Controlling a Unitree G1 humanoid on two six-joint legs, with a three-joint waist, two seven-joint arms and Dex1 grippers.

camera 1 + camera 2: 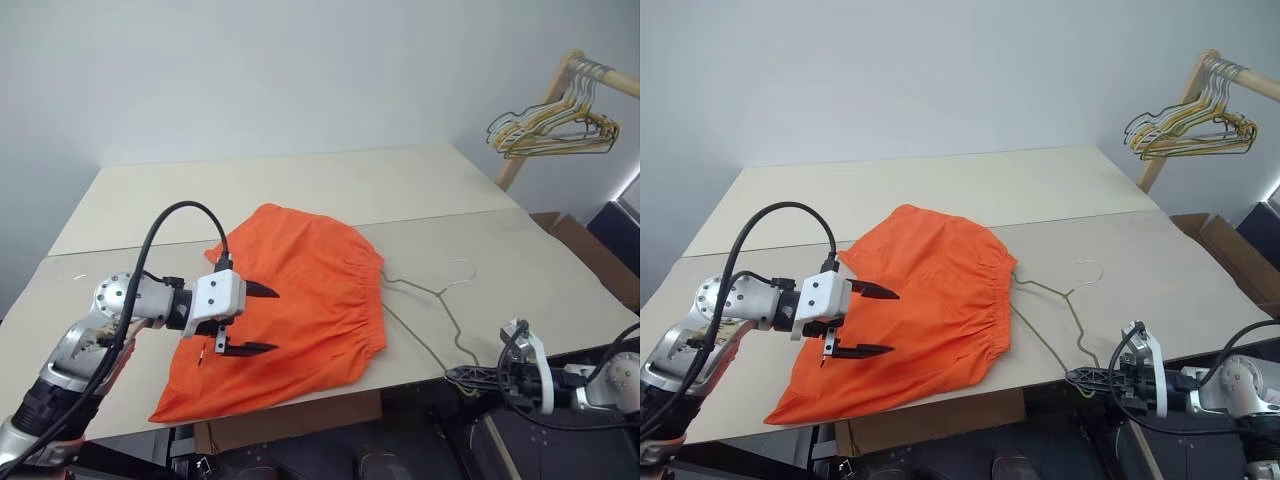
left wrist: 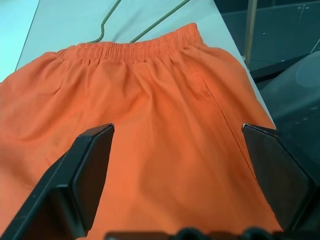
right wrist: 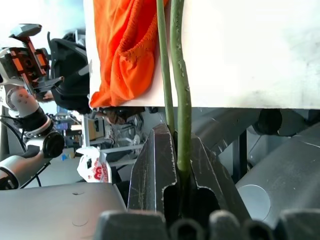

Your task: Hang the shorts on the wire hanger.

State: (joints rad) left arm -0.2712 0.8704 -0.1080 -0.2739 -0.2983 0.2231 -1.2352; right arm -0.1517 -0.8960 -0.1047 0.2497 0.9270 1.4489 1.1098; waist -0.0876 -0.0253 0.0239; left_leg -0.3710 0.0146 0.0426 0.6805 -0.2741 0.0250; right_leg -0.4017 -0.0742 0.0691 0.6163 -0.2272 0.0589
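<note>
Left eye view shows our left gripper (image 1: 260, 320) nearest, fingers spread wide and hovering over the orange shorts (image 1: 300, 300), which lie flat on the pale table (image 1: 300, 190), while our right gripper (image 3: 177, 175) at the near table edge is clamped on the wire hanger (image 1: 430, 320). That hanger has its far end inside the shorts' waistband. Farther off, by the grey wall, a wooden rack (image 1: 545, 110) carries a bunch of hangers (image 1: 550, 125).
</note>
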